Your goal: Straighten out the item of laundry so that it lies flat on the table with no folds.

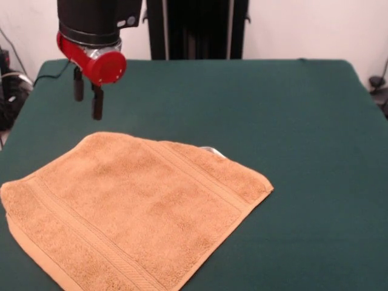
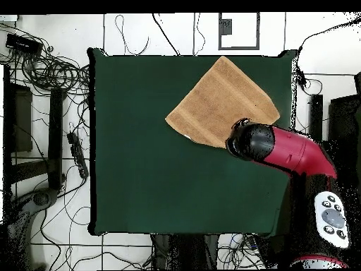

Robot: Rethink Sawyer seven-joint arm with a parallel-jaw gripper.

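Note:
The item of laundry [image 1: 133,206], an orange-tan towel with woven border bands, lies spread out at the near left of the green table [image 1: 291,121], turned like a diamond. A bit of white label [image 1: 212,150] peeks out at its far edge. Its near corner runs off the bottom of the front view. My gripper [image 1: 88,100] hangs above the table just beyond the towel's far left corner, open and holding nothing. From overhead, the towel [image 2: 222,102] sits near one table [image 2: 155,155] corner, and the arm's black and red head [image 2: 250,141] hides the gripper.
Cables [image 2: 49,67] and dark equipment lie on the floor around the table. The arm's red link [image 2: 303,155] reaches in over the table's edge beside the towel.

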